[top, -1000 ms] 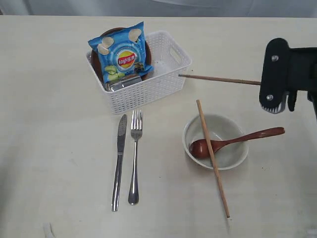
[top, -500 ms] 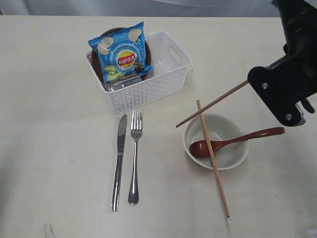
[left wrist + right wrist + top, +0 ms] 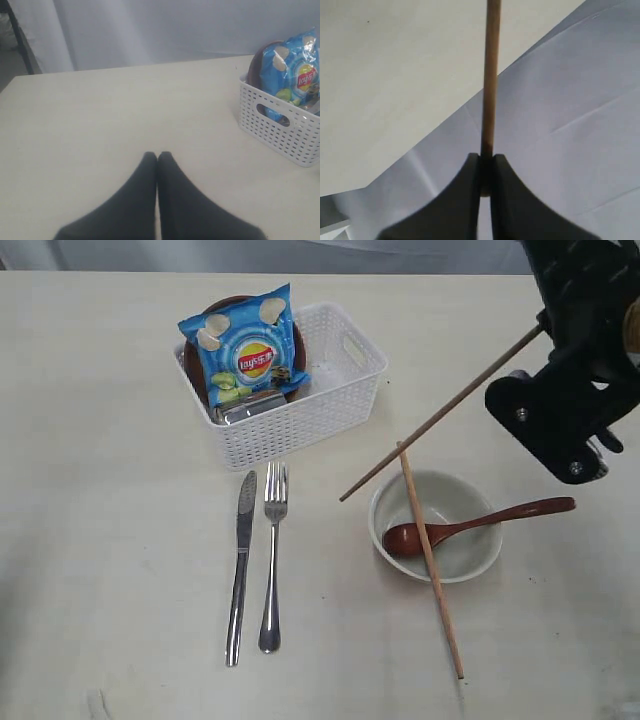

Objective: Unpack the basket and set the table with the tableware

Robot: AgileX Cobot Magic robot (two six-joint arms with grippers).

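Chopstick (image 3: 440, 415) pinched at one end in your right gripper (image 3: 486, 159), jaws closed on it, slanting over table (image 3: 100, 540), free tip between basket (image 3: 300, 425) and bowl (image 3: 473, 552). Other chopstick (image 3: 432, 565) lies across bowl. Your left gripper (image 3: 157, 156): jaws closed together, empty, basket near.

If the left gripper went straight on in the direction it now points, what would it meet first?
The way looks free: ahead of the left gripper lies only bare table. The basket stands off to one side. If the gripper tilts downward, which I cannot judge, it would touch the table first.
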